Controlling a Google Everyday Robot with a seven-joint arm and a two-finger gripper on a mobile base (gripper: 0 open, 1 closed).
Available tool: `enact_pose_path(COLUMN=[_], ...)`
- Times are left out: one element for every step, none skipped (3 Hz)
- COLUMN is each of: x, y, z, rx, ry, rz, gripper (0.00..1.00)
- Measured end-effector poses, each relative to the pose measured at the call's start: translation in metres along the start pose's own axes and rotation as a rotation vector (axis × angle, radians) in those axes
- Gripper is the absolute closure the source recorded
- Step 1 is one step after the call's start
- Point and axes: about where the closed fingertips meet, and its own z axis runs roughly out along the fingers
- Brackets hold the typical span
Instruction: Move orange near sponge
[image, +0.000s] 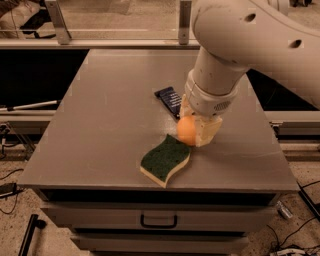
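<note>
The orange (186, 130) is a small round fruit seen against the grey table top (105, 125), just right of and behind the sponge's far end. My gripper (195, 132) comes down from the big white arm and is opening to let go of the orange, its pale fingers (207, 131) at the fruit's right side. The sponge (165, 159) lies flat near the table's front edge, wavy, dark green on top with a yellow foam base. Orange and sponge look nearly touching; whether the fruit rests on the table I cannot tell.
A dark blue rectangular packet (170, 99) lies behind the gripper, partly hidden by the wrist. The table's front edge runs just below the sponge, with a drawer handle (158, 220) underneath. A metal railing (100, 42) runs behind the table.
</note>
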Motion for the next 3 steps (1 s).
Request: enact_pose_path(x=[-0.0003,-0.0006,-0.0006], y=[0.0003,0.0007,0.0007], z=[-0.0002,-0.0003,-0.0004], rx=[0.001,0.001,0.001], ry=[0.001,0.002,0.002], rz=[-0.001,-0.001,-0.001], gripper=[0.15,0.00,0.00])
